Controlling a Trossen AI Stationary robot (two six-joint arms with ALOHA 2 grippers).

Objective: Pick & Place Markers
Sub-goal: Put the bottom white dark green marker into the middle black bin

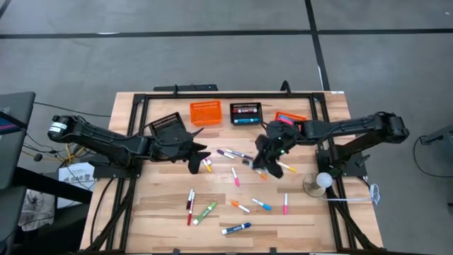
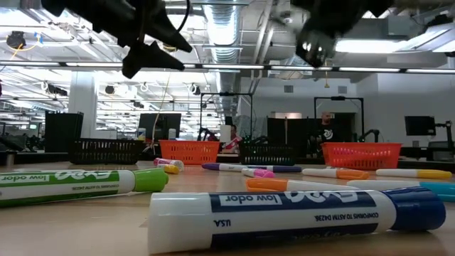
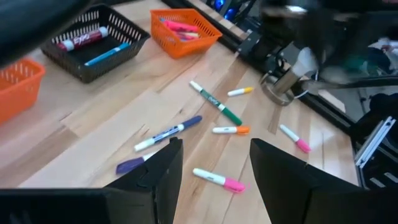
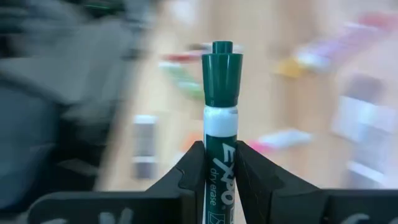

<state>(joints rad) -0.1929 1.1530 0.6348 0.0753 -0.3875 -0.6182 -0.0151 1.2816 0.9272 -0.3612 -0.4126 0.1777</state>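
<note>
The right end effector [image 4: 217,163] is clenched on a green-capped marker [image 4: 221,118], pinching the white barrel just below the cap so that the cap stands clear beyond the fingertips. In the high view this end effector [image 1: 267,161] sits right of centre of the frame, above the scatter of markers [image 1: 241,206] on the worktop [image 1: 163,212]. The left end effector [image 1: 197,160] hangs left of centre with its fingers parted and nothing between them; in its own wrist view the 2 dark fingers [image 3: 163,171] frame a white marker with a pink cap [image 3: 217,180] lying flat.

The loose markers lie across the middle and lower part of the high view, most of them apart from each other. Baskets line the upper edge: an orange basket [image 1: 205,111], a black basket [image 1: 245,113] already holding a few pens, another black one [image 1: 168,126] by the left arm.

These pens look light, rigid and smooth-walled, so I judge a modest squeeze is enough, though the round barrel could roll or swivel if caught off-centre. The best hold seems to be across the barrel near mid-length, jaws square to the pen's long axis; a grip on the tapered cap would likely slip.
</note>
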